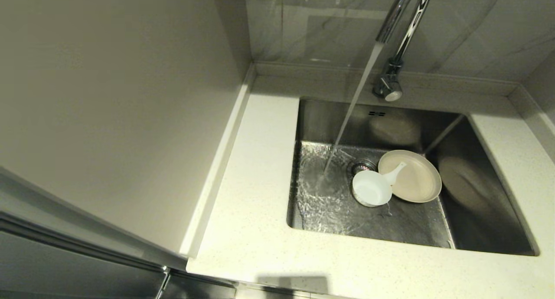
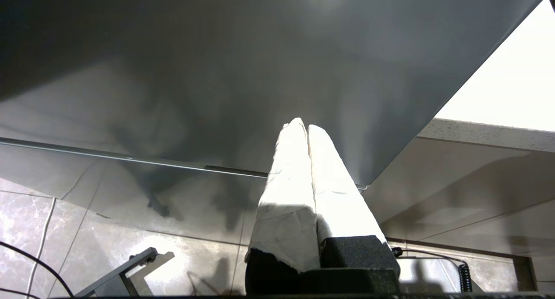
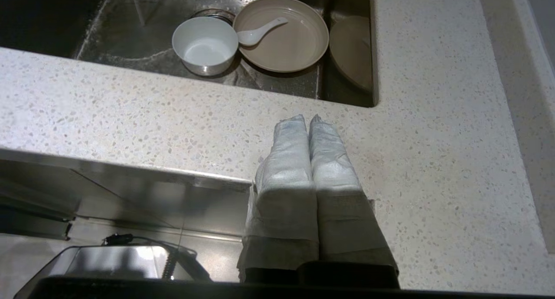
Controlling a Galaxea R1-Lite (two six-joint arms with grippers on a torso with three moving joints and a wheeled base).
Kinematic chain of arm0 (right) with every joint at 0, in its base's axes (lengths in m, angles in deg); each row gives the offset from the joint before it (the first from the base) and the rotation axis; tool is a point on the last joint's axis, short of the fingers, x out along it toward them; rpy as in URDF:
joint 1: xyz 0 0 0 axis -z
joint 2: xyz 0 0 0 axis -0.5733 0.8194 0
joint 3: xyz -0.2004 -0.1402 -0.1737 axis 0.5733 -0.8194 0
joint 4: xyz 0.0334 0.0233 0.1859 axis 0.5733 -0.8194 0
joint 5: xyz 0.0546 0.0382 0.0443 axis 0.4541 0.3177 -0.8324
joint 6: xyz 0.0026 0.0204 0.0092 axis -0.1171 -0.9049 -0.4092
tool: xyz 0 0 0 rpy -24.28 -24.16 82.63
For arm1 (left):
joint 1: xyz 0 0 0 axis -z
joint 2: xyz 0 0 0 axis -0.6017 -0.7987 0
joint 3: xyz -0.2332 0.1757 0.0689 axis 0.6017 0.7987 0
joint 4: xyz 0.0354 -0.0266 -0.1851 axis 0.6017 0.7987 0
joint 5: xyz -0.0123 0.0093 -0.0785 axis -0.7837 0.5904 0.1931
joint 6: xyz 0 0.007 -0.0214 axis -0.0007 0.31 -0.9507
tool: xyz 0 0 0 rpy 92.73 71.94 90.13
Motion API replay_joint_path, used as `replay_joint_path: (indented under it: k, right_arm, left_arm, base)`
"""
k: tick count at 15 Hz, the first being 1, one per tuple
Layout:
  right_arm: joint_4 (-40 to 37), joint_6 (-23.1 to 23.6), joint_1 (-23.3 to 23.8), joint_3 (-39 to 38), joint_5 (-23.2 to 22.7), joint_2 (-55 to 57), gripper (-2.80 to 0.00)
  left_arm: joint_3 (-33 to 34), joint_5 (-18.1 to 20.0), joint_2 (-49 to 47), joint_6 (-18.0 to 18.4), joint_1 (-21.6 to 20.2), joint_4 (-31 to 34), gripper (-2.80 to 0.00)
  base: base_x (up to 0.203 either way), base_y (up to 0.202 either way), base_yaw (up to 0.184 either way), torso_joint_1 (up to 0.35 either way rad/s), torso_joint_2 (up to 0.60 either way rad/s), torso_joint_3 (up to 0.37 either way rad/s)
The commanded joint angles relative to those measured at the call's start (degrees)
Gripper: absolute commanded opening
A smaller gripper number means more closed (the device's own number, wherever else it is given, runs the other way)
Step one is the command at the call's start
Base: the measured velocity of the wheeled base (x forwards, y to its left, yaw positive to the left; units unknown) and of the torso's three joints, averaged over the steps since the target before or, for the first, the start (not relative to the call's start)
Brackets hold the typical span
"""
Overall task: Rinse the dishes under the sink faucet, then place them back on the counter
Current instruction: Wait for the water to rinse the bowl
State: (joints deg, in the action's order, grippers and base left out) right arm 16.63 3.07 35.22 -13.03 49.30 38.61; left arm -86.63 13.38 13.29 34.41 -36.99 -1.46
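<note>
Inside the steel sink (image 1: 485, 221) sit the small white bowl (image 1: 371, 188) (image 3: 204, 44) and, touching it, the cream plate (image 1: 412, 177) (image 3: 289, 41) with the white spoon (image 1: 395, 172) (image 3: 260, 32) lying in it. The chrome faucet (image 1: 401, 25) runs; its stream hits the basin floor left of the drain (image 1: 363, 165), clear of the dishes. My right gripper (image 3: 308, 117) is shut and empty above the counter (image 3: 433, 160) at the sink's front edge. My left gripper (image 2: 302, 124) is shut and empty, low beside a dark cabinet panel (image 2: 217, 73). Neither gripper shows in the head view.
A tall beige wall panel (image 1: 108, 95) borders the counter (image 1: 256, 160) on the left. The backsplash rim (image 1: 329, 73) runs behind the sink. Floor tiles (image 2: 65, 229) and a coiled cable (image 2: 464, 277) lie below the left gripper.
</note>
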Motion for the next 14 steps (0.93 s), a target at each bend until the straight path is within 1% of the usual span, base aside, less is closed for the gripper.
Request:
replay_joint_path:
  k: [1,2,4,5,10,14]
  right_arm:
    - [1.6,0.1,-0.1,-2.8,-1.2,-3.3,-2.8]
    - [3.2,-0.1,-0.2,-3.5,-2.7,-3.2,-2.8]
    - [3.2,-0.1,-0.2,-4.3,-6.3,-3.2,-2.8]
    - [3.4,-0.1,-0.2,-5.8,-7.2,-3.2,-2.8]
    - [3.1,-3.2,-0.2,-5.4,-6.9,-3.2,-2.8]
    - [3.1,-3.2,-0.2,-5.4,-6.9,-3.2,-2.8]
  left_arm:
    - [0.0,0.0,0.2,0.0,0.0,0.0,-2.8]
    - [0.0,0.0,0.2,0.0,0.0,0.0,-2.8]
    - [0.0,0.0,0.2,0.0,0.0,0.0,-2.8]
    - [0.0,0.0,0.2,0.0,0.0,0.0,-2.8]
    - [0.0,0.0,0.2,0.0,0.0,0.0,-2.8]
    - [0.0,0.0,0.2,0.0,0.0,0.0,-2.8]
  base:
    - [0.0,0.0,0.0,0.0,0.0,0.0]
    - [0.0,0.0,0.0,0.0,0.0,0.0]
    - [0.0,0.0,0.0,0.0,0.0,0.0]
    - [0.0,0.0,0.0,0.0,0.0,0.0]
    - [0.0,0.0,0.0,0.0,0.0,0.0]
    - [0.0,0.0,0.0,0.0,0.0,0.0]
